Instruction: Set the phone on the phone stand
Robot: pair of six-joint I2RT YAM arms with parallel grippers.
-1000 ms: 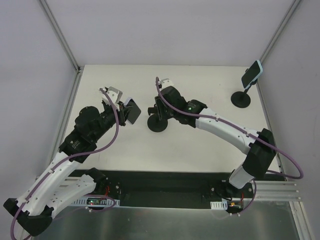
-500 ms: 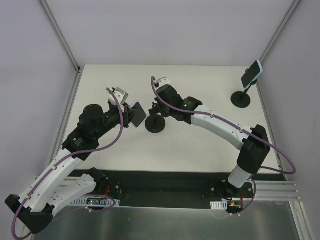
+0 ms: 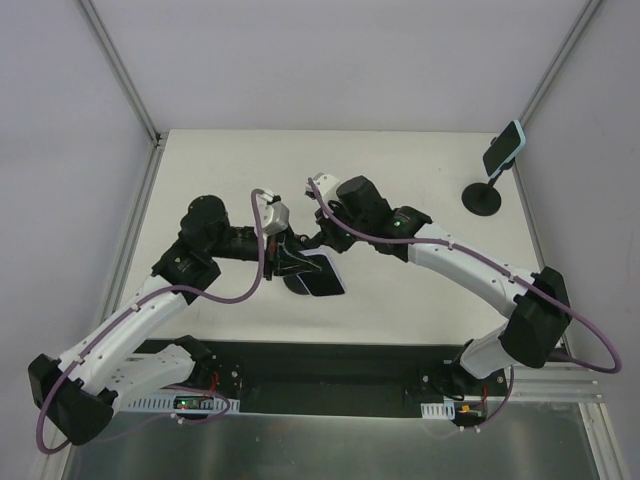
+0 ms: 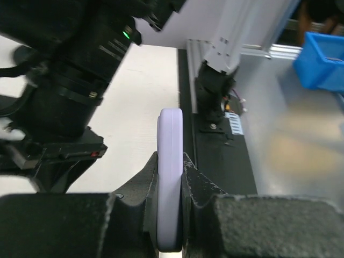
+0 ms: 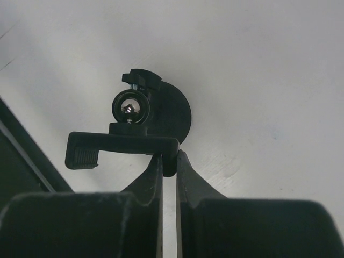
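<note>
Clamping the phone [image 4: 170, 140] edge-on between the clenched fingers of the left gripper [image 4: 171, 174], bottom centre of the left wrist view. Pinching the right end of the phone stand's [image 5: 164, 110] clamp bar with the right gripper [image 5: 169, 161], jaws nearly together. Hovering at top-view centre, phone just below the right gripper.

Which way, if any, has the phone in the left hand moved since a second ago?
Yes. The phone in the left hand has shifted right and toward the near edge, away from the table's left rail, over to the phone stand.
</note>
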